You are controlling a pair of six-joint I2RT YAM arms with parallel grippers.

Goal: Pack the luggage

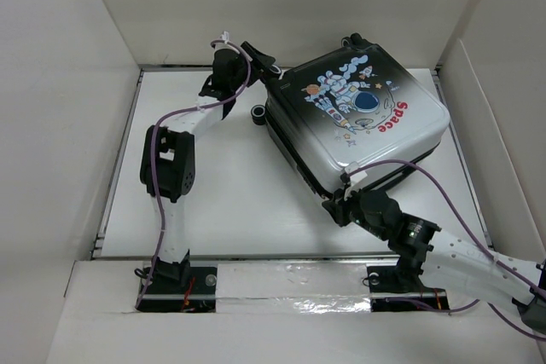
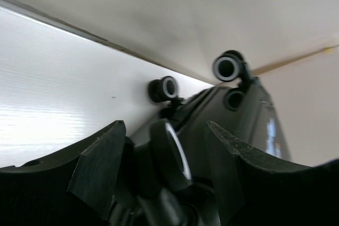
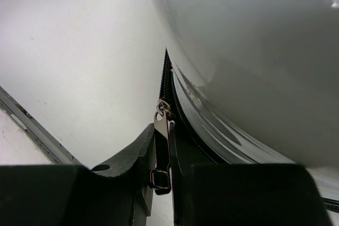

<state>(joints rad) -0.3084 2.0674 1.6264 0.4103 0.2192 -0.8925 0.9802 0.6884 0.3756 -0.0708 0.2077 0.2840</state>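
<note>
The luggage (image 1: 358, 117) lies shut and flat on the table (image 1: 222, 202), print side up, toward 1 o'clock from the table's middle and turned corner-on to us. Our right gripper (image 3: 163, 133) is at its 6 o'clock corner, fingers pressed together on the zipper pull (image 3: 161, 149). The wrist view shows the tab pinched between the pads, with the teeth (image 3: 165, 78) running away above it along the seam. Our left gripper (image 1: 270, 68) is at the 10 o'clock corner, at the wheel end. Its fingers stand apart with one wheel (image 2: 174, 154) between them, and we cannot tell whether either pad touches it.

We judge the step in hand to be running the zipper round the seam. To do it well, we should draw the pull along the line of the teeth, not outward from the shell, so the tab does not twist out of the pinch. At the rounded corner the wrist needs to turn with the seam, slowly, since the slider is likeliest to bind there. The shell is glossy and the case looks light, so it may slide or pivot under the pull. We think the left arm should brace the wheel end against that, and if the case starts to swing we should ease off.
</note>
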